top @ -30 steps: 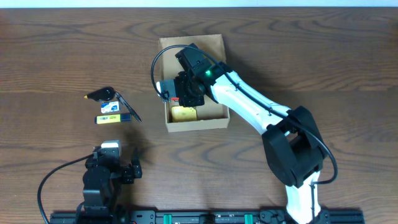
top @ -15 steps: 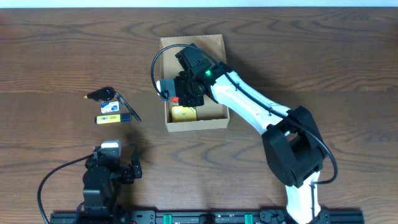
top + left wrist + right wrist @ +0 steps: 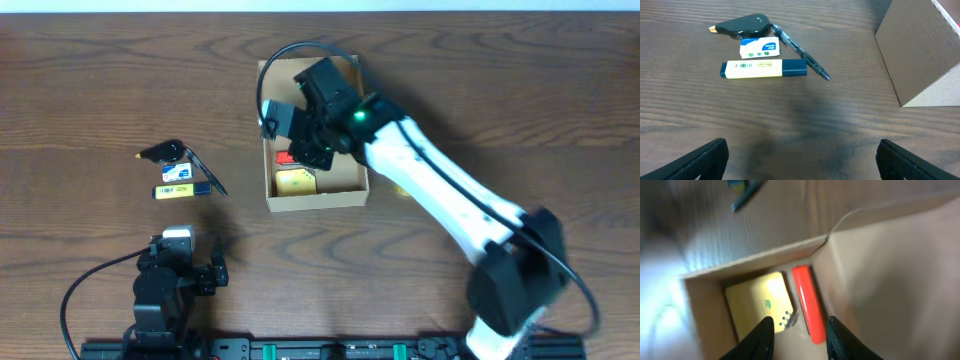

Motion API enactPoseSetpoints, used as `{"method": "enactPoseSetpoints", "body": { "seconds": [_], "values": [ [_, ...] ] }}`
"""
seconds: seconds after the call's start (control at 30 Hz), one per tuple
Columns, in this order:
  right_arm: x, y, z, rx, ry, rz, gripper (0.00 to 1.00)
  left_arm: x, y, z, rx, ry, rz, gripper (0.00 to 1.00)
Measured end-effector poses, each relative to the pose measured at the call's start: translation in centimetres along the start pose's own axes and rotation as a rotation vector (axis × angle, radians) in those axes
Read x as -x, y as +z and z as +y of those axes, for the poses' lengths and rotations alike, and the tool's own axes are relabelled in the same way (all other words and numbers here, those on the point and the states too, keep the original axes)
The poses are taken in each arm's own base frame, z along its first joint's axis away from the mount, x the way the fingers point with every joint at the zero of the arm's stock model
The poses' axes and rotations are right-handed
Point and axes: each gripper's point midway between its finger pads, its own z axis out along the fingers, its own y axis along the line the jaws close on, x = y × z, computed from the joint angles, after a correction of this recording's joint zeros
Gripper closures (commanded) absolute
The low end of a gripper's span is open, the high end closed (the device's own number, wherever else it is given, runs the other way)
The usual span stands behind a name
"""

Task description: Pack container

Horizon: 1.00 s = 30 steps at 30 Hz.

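- Now the right tool (image 3: 799,336) hangs over the container (image 3: 316,199), fingers apart, gripping nothing
- Container sits mid-way across the surface (image 3: 520,90), mouth up, long axis running away from the robot, flap open at the far end
- Left tool (image 3: 802,157) wide apart, empty

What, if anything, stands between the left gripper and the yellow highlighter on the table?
Probably nothing, so yes, it looks reachable. The left gripper is open and faces the highlighter, with only table between them. The pen lies by its dark end, and the container stands off to one side.
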Motion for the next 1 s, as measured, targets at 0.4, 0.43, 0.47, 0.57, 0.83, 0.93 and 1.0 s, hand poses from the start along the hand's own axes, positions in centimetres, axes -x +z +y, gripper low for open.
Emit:
{"method": "enactPoseSetpoints", "body": {
  "seconds": [0.4,0.43,0.47,0.57,0.83,0.93,1.0],
  "values": [
    [-2.9,-6.6,-0.4,-0.080,0.129,0.092,0.58,0.0,0.0,0.0,0.000,0.000,0.000,0.05],
    [-3.7,-6.9,-0.7,-0.085,0.164,0.111,0.56,0.0,0.0,0.0,0.000,0.000,0.000,0.05],
    [-4.6,-7.3,-1.2,-0.090,0.198,0.128,0.54,0.0,0.0,0.0,0.000,0.000,0.000,0.05],
    [-7.8,-8.9,-2.8,-0.099,0.325,0.171,0.39,0.0,0.0,0.0,0.000,0.000,0.000,0.05],
    [-15.3,-12.6,-5.8,-0.091,0.606,0.218,0.35,0.0,0.0,0.0,0.000,0.000,0.000,0.05],
    [-16.7,-12.9,-6.1,-0.095,0.655,0.230,0.01,0.0,0.0,0.0,0.000,0.000,0.000,0.05],
    [-17.5,-12.4,-5.7,-0.086,0.670,0.242,0.01,0.0,0.0,0.0,0.000,0.000,0.000,0.05]
  ]
}}
